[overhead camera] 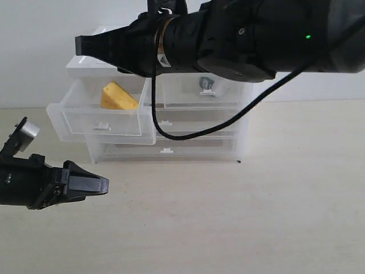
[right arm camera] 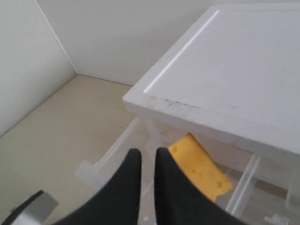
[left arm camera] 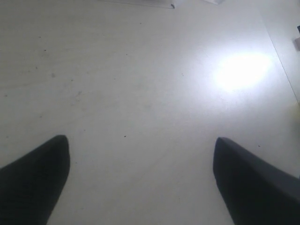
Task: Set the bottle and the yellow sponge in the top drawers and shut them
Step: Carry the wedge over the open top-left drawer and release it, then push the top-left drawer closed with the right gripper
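Observation:
The yellow sponge (overhead camera: 118, 97) (right arm camera: 201, 171) lies in the top left drawer (overhead camera: 102, 128) (right arm camera: 108, 154), which is pulled out of the white-topped chest (overhead camera: 85, 64) (right arm camera: 234, 70). The bottle (overhead camera: 206, 85) shows dimly through the front of the top right drawer (overhead camera: 188, 97), which is pushed in. My right gripper (overhead camera: 80, 45) (right arm camera: 148, 157) hovers above the open drawer's outer end, beside the sponge, shut with nothing held. My left gripper (overhead camera: 104, 184) (left arm camera: 140, 145) hangs low over the bare table in front of the chest, open and empty.
Two full-width drawers (overhead camera: 165, 123) sit below the top ones, both pushed in. A black cable (overhead camera: 171, 134) hangs from the right arm in front of the chest. White walls stand behind the chest. Bare tabletop (overhead camera: 256, 217) stretches to the right.

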You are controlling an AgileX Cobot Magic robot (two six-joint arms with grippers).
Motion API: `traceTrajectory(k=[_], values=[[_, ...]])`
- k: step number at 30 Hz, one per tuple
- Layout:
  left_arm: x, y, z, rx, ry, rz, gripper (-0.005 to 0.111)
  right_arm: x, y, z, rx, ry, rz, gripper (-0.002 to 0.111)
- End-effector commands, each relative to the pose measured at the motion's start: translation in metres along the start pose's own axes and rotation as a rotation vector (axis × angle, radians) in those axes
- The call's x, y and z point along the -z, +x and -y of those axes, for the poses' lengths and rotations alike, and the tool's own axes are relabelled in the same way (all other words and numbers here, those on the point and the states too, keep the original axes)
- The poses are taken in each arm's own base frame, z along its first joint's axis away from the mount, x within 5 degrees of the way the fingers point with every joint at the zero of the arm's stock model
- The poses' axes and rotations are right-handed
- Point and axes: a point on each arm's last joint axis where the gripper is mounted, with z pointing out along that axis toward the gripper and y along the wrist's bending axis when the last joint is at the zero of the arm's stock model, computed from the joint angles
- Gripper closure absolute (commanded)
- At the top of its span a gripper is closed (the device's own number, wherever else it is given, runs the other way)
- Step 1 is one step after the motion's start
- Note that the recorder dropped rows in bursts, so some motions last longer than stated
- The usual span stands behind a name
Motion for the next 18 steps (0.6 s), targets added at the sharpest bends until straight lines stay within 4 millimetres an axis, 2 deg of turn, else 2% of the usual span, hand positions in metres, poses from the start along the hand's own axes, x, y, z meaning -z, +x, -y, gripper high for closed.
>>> traceTrajectory(k=[1,5,6,7,9,11,13,15,18], values=[[0.002,0.000,0.002,-0.001,0.009,0.011,0.029,0.025,0.017,-0.027,0.063,-0.038,-0.053,0.108],[0.002,0.000,0.002,-0.001,0.009,0.011,0.029,0.029,0.051,-0.043,0.084,-0.082,-0.141,0.108],[0.002,0.000,0.002,-0.001,0.009,0.011,0.029,0.029,0.064,-0.043,0.106,-0.083,-0.178,0.108],[0.002,0.000,0.002,-0.001,0.009,0.011,0.029,0.028,0.070,-0.042,0.115,-0.080,-0.194,0.108],[0.002,0.001,0.002,-0.002,0.009,0.009,0.029,0.023,0.084,-0.035,0.121,-0.049,-0.240,0.108],[0.002,0.001,0.002,-0.002,0.009,0.009,0.029,0.021,0.089,-0.032,0.136,-0.032,-0.258,0.108],[0.002,0.001,0.002,-0.004,0.009,0.007,0.029,0.010,0.099,-0.023,0.149,-0.007,-0.290,0.108],[0.001,0.001,0.001,-0.003,0.009,0.005,0.029,-0.004,0.104,-0.011,0.113,0.012,-0.301,0.108],[-0.001,0.003,-0.002,0.013,0.009,-0.002,0.029,-0.021,0.102,0.011,0.076,0.064,-0.296,0.108]])
